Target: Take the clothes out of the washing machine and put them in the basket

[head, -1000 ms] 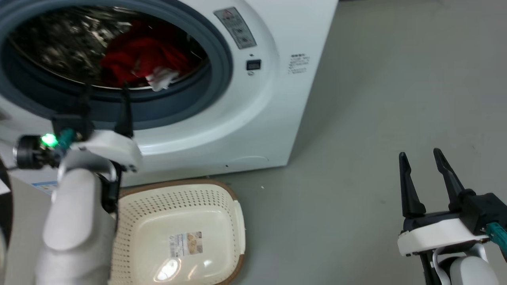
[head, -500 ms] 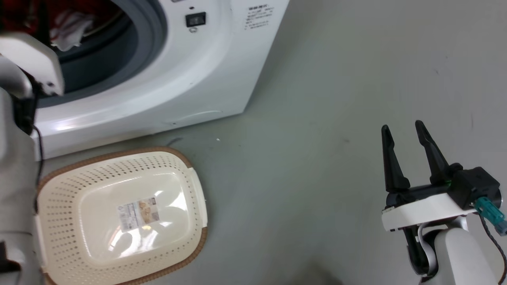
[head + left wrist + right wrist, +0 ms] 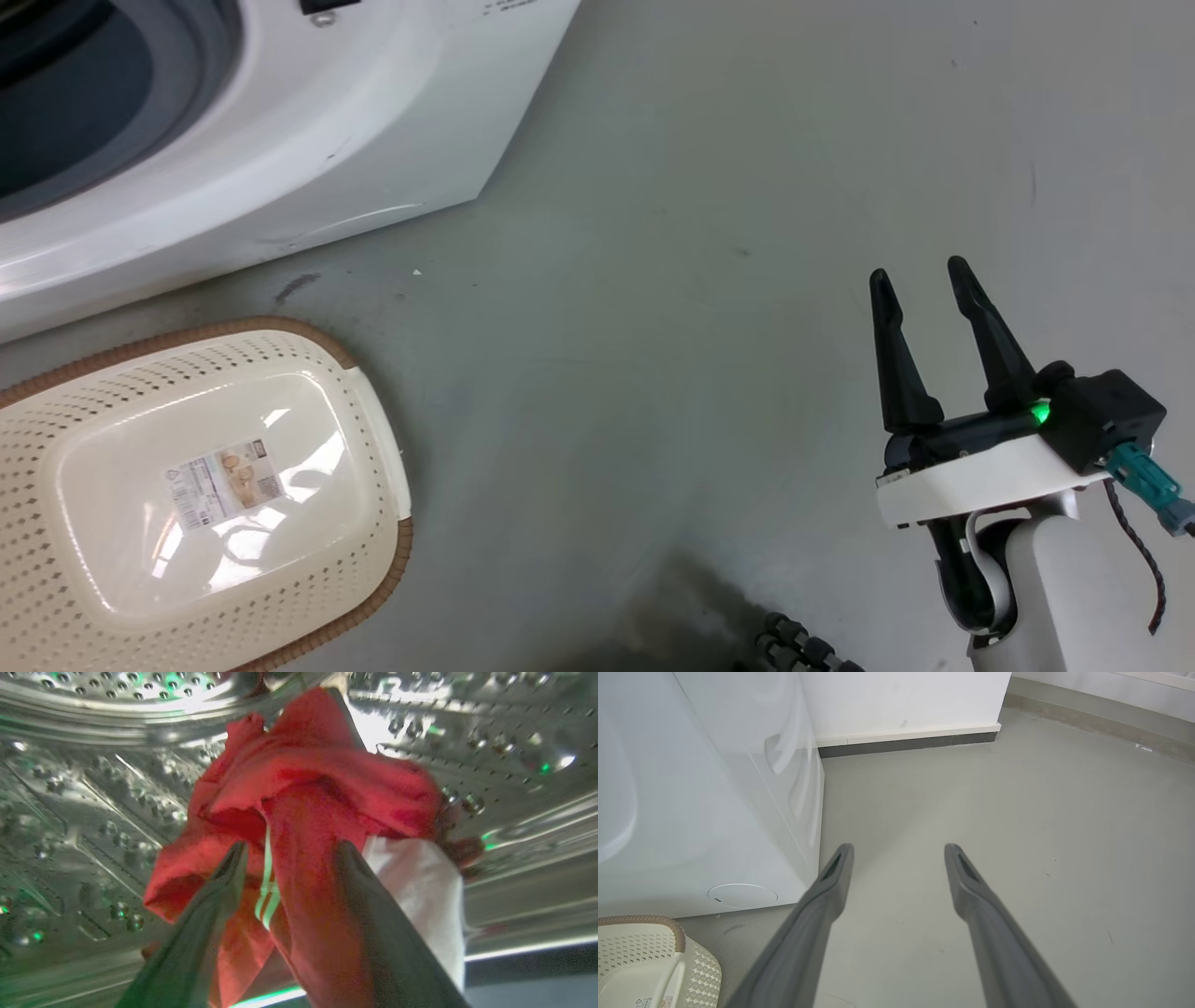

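In the washing machine [image 3: 93, 788] drum, the clothes [image 3: 317, 779] are straddled by the parted jaws of the left gripper [image 3: 289, 853], not yet clamped; the right gripper [image 3: 920, 273] is held spread, empty, well apart.

Bare floor [image 3: 672, 280] is seen right of the washing machine [image 3: 280, 140], open ahead of the right gripper [image 3: 917, 271]. The basket [image 3: 378, 448] is set just beside the machine's front, its mouth unobstructed. The left gripper [image 3: 292, 845] is hemmed in by the drum wall [image 3: 93, 812], clothes [image 3: 317, 779] bunched between its jaws.
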Motion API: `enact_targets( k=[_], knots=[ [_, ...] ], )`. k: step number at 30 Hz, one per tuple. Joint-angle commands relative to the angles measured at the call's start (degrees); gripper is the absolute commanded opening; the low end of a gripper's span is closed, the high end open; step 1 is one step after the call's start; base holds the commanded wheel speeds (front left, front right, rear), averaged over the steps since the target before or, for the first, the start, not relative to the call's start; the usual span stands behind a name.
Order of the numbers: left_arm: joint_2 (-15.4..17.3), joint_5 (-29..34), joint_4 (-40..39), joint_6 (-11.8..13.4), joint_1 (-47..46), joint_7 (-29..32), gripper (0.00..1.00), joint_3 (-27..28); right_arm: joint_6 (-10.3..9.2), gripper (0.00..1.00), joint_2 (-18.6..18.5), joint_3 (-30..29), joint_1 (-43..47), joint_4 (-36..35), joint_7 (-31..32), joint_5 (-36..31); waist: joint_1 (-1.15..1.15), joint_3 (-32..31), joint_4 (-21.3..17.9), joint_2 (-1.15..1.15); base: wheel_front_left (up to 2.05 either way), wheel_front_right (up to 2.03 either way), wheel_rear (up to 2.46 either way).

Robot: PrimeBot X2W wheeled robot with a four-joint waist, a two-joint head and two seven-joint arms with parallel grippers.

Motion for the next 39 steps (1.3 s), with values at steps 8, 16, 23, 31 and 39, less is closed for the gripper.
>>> enact_targets(
  k=[8, 16, 23, 31, 39],
  knots=[
    [3.09, -1.09, 0.51, -0.09, -1.85, 7.32, 1.0, -1.75, -0.04, 1.0, 0.03, 0.9, -1.3, 0.07, -0.16, 1.41, -0.01, 1.85, -1.77, 0.0, 0.0, 0.0, 0.0],
    [3.77, -2.44, -2.11, 1.94, 1.18, 8.12, 0.0, -0.85, -0.04, 1.0, 0.03, 0.89, -1.31, -0.02, -0.17, 1.65, -0.01, 1.38, -1.75, 0.0, 0.0, 0.0, 0.0],
    [2.17, -4.32, -6.02, 5.44, 5.18, 1.6, 0.0, 0.73, -0.04, 1.0, 0.03, 0.01, -0.78, 0.38, -0.16, 0.46, -0.01, -1.33, -0.54, 0.0, 0.0, 0.0, 0.0],
    [-2.24, -8.65, -6.66, 8.23, 12.03, -10.94, 0.0, 3.52, -0.04, 1.0, 0.01, -1.85, 0.97, 0.63, -0.15, -1.37, -0.01, -7.56, 1.76, 0.0, 0.0, 0.0, 0.0],
    [-7.01, -13.18, -5.01, 8.81, 20.68, -23.15, 0.0, 6.21, -0.04, 1.0, 0.01, -3.85, 3.75, 1.19, -0.15, -3.03, -0.01, -15.49, 4.65, 0.0, 0.0, 0.0, 0.0]
  ],
)
